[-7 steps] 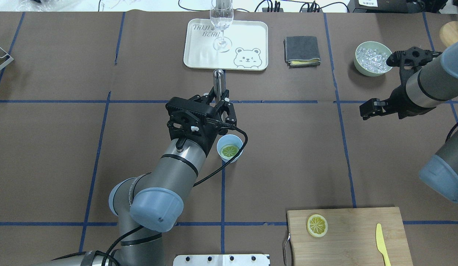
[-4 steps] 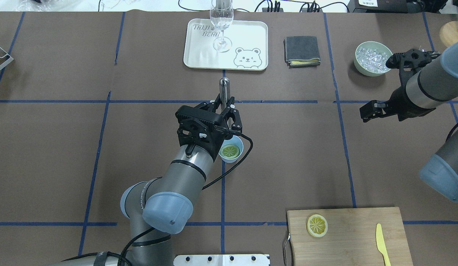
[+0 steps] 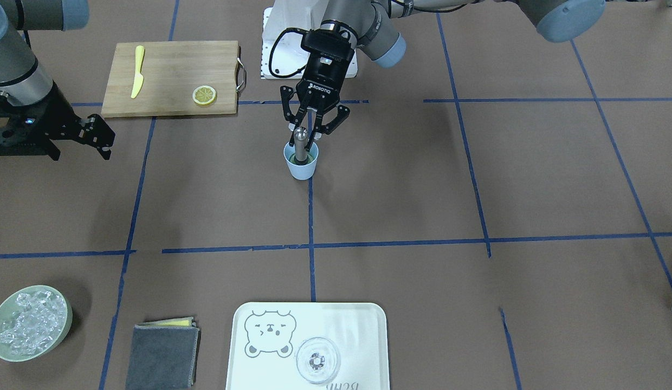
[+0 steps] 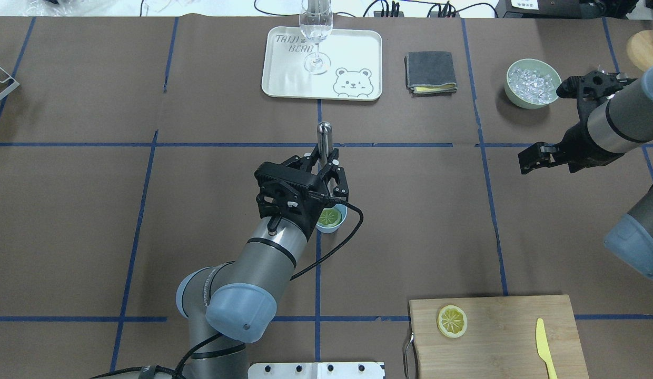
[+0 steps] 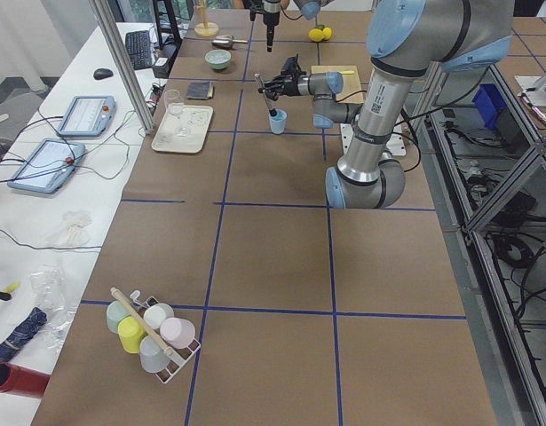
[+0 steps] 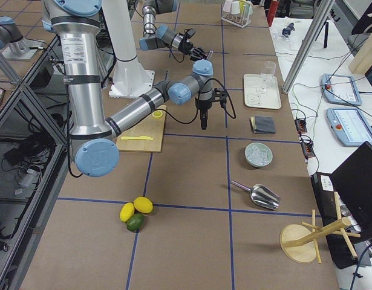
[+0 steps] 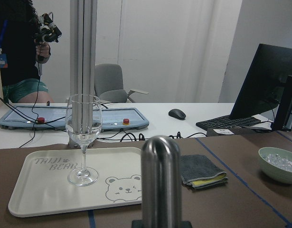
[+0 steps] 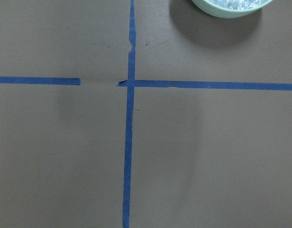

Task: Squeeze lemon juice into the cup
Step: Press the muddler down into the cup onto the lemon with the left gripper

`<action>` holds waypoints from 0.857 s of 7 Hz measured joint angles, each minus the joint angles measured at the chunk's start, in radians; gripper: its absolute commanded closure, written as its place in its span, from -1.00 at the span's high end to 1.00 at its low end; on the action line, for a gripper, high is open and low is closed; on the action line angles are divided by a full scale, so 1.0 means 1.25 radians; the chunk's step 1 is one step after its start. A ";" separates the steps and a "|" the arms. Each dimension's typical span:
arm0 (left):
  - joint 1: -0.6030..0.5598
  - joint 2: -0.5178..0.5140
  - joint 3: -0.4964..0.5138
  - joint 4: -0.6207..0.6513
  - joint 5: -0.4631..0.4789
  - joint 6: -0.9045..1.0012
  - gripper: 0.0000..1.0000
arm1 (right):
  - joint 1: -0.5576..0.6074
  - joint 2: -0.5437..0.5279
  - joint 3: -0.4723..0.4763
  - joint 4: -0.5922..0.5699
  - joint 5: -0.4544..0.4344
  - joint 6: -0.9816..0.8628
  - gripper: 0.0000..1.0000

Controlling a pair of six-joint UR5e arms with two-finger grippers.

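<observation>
The light-blue cup (image 4: 338,225) stands near the table's middle with a lemon slice (image 4: 329,216) lying flat inside it. My left gripper (image 4: 326,159) is shut on an upright metal muddler (image 4: 324,134) right over the cup and hides part of the rim. In the front view the muddler (image 3: 299,142) has its lower end inside the cup (image 3: 301,168), with the left gripper (image 3: 305,135) around its shaft. I cannot tell whether it touches the slice. My right gripper (image 4: 524,160) hangs open and empty over bare table at the right.
A second lemon slice (image 4: 452,321) and a yellow plastic knife (image 4: 542,345) lie on the wooden cutting board (image 4: 505,337) at the near right. A bear tray (image 4: 353,47) holds a stemmed glass (image 4: 316,31) at the back. A folded grey cloth (image 4: 430,72) and a green ice bowl (image 4: 532,83) sit further right.
My left gripper has moved down a little with the muddler over the cup, hiding more of it. My right arm has drifted slightly right.
</observation>
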 measured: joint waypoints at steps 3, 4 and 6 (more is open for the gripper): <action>0.023 0.016 0.003 -0.003 0.000 0.000 -1.00 | 0.008 -0.006 -0.008 0.019 0.014 -0.001 1.00; 0.032 0.016 0.012 -0.004 0.000 -0.001 -1.00 | 0.009 -0.007 -0.009 0.020 0.016 -0.001 1.00; 0.039 0.012 0.036 -0.012 0.000 -0.002 -1.00 | 0.010 -0.007 -0.008 0.020 0.018 -0.002 1.00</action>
